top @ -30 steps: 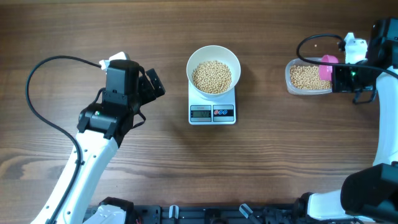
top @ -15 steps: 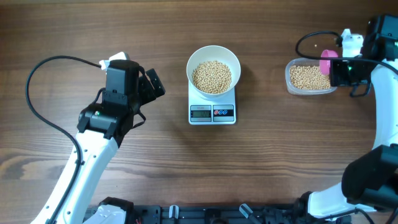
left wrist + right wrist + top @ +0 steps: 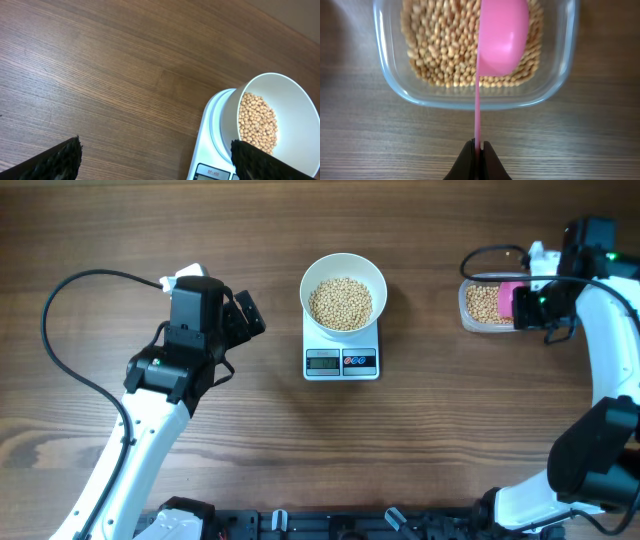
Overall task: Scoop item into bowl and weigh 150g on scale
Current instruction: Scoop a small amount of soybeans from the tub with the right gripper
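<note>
Above the tub [image 3: 445, 102] — scoop [image 3: 502, 35] pinched in right hand [image 3: 478, 146].

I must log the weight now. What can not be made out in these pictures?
Scale display: digits too small in the overhead view; cut off by the bottom edge in the left wrist view.
Pink scoop: its load is unclear; the right wrist view shows only a smooth pink face.
Container: its right part is hidden overhead by the right gripper.
</note>
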